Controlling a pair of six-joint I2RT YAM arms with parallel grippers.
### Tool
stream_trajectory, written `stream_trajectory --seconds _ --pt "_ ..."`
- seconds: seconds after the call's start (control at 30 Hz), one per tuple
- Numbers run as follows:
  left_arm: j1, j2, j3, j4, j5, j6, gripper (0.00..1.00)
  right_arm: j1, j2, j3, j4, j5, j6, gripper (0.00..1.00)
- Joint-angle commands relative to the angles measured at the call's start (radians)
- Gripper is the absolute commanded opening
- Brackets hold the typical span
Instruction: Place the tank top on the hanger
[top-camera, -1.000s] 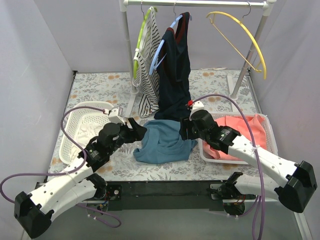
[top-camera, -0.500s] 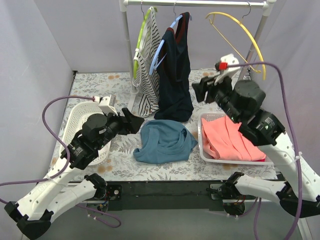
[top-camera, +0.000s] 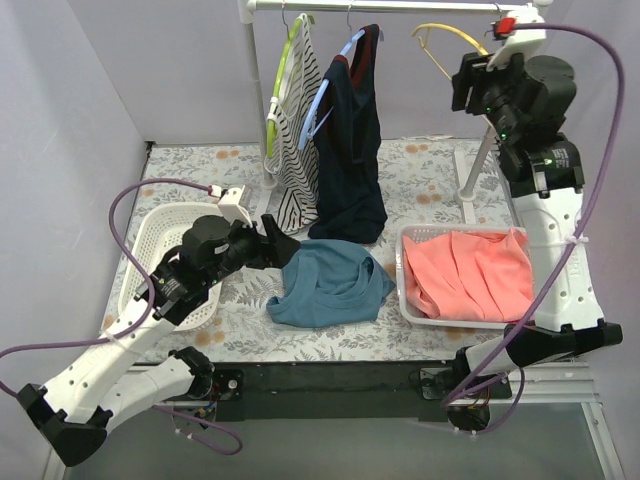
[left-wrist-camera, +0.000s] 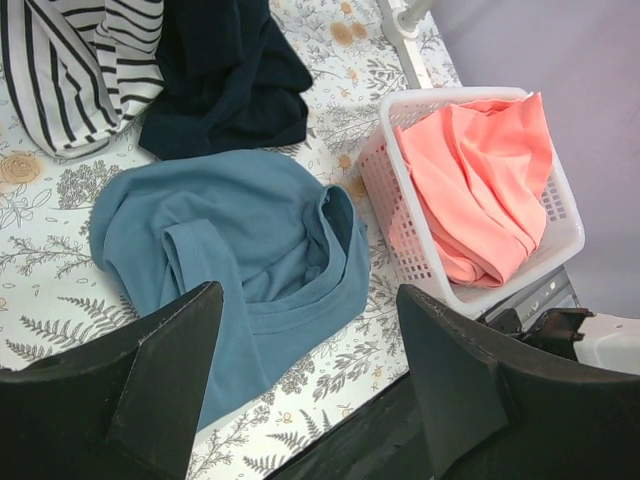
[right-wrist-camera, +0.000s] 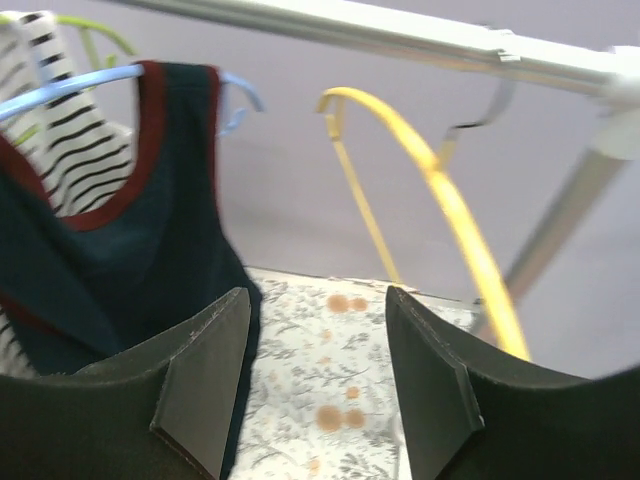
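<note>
The teal-blue tank top lies crumpled on the floral table, near the front middle; it also shows in the left wrist view. The yellow hanger hangs by its hook on the rail at the top right, partly hidden by my right arm; it shows in the right wrist view. My left gripper is open and empty, just left of the tank top. My right gripper is open and empty, raised high beside the hanger.
A white rack rail holds a lime hanger with a striped top and a light blue hanger with a navy garment. A white basket of salmon cloth stands right. An empty white basket stands left.
My right arm has swung up from the table by the tank top to the yellow hanger at the rail. My left gripper has stayed near the tank top's left edge.
</note>
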Motion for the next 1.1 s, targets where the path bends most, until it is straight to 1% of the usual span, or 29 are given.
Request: stream_trajectory --seconds 0.0,0.13,0.23,0.27,0.33,0.43,0.57,0.7,0.83,1.03,1.07 --pt "0.006 -0.021 0.052 -0.012 0.018 0.012 0.70 -0.175 -0.051 0.030 0.082 -0.200 0.023 0.65" --pt "0.006 -0.037 0.041 -0.009 0.018 0.001 0.70 -0.260 -0.098 -0.057 0.146 -0.280 0.063 0.67" --pt "0.006 -0.046 0.040 -0.014 0.018 0.001 0.70 -0.323 -0.103 -0.074 0.151 -0.316 0.073 0.67" --pt "0.006 -0.049 0.040 -0.021 0.018 0.006 0.70 -0.343 -0.105 -0.085 0.155 -0.326 0.076 0.69" --pt "0.006 -0.047 0.044 -0.026 0.018 0.012 0.70 -0.363 -0.098 -0.097 0.168 -0.361 0.076 0.70" --pt "0.006 -0.044 0.049 -0.032 0.018 0.021 0.70 -0.399 -0.071 -0.109 0.175 -0.378 0.119 0.71" --pt "0.006 -0.044 0.050 -0.038 0.018 0.037 0.71 -0.448 -0.030 -0.119 0.217 -0.462 0.173 0.71" --pt "0.006 -0.051 0.050 -0.045 0.015 0.054 0.71 -0.452 0.006 -0.123 0.234 -0.568 0.196 0.74" --pt "0.006 -0.058 0.043 -0.045 0.010 0.064 0.72 -0.452 0.032 -0.149 0.246 -0.643 0.233 0.75" --pt "0.006 -0.072 0.037 -0.048 0.004 0.080 0.72 -0.452 0.044 -0.188 0.246 -0.698 0.270 0.74" --pt "0.006 -0.074 0.035 -0.051 0.001 0.084 0.72 -0.452 0.038 -0.195 0.246 -0.703 0.277 0.71"
